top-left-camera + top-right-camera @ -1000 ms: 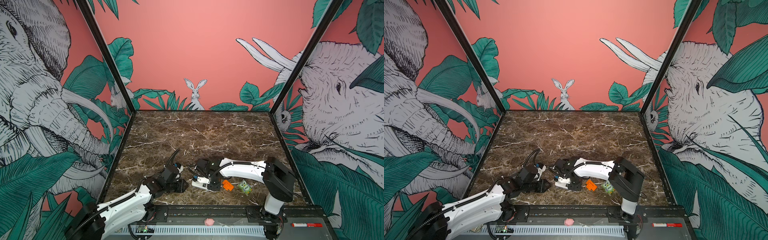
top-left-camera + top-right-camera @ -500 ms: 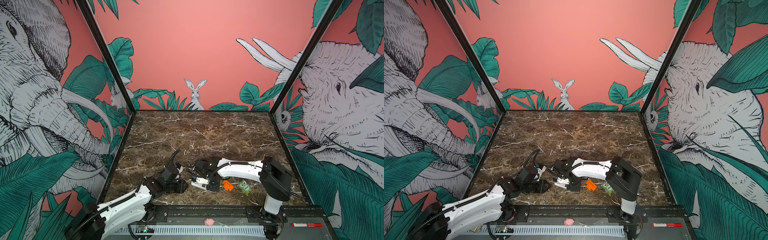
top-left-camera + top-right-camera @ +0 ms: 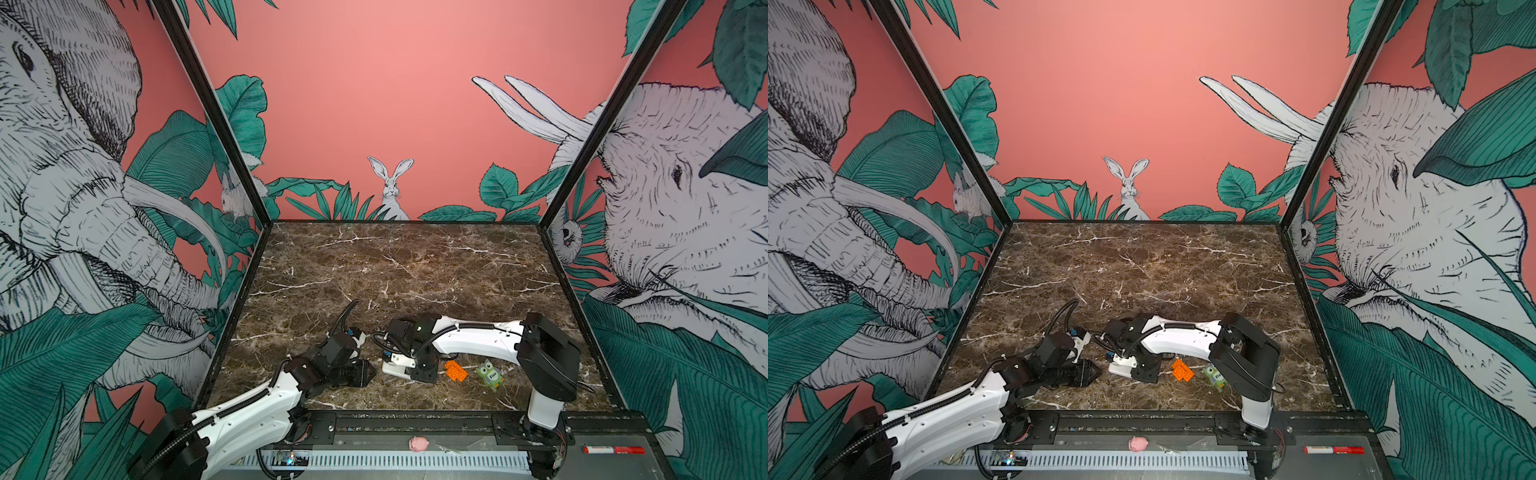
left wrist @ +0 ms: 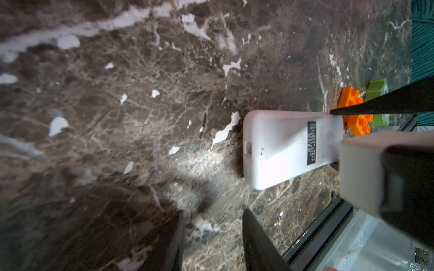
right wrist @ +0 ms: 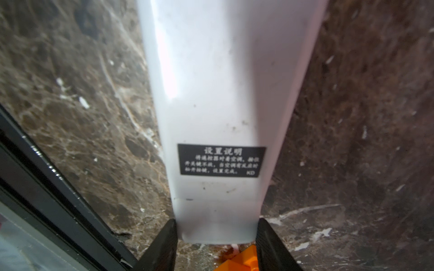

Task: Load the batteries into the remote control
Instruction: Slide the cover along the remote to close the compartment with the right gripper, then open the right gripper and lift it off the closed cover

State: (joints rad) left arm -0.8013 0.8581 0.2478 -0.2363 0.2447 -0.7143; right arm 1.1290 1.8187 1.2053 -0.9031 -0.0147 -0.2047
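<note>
1. L side: the left gripper (image 4: 212,212) sits low over the marble tabletop (image 3: 395,270), jaws slightly apart w/ nothing btwn them. It points at the remote control (image 4: 281,150) from just beside it. We judge it is standing by to work the back cover.
2. Centre: the remote control lies flat, white back and label (image 5: 222,160) up. That is the correct face for battery access. The cover looks closed.
3. The right gripper (image 5: 216,220) straddles the remote's narrow end, 1 finger close against each side, prob. to steady it. Whether they clamp or merely flank, we cannot tell.
4. R side: the orange brick (image 3: 455,370) and green owl toy (image 3: 489,374) are non-task items.
5. The 2 batteries: not visible in any view.
</note>
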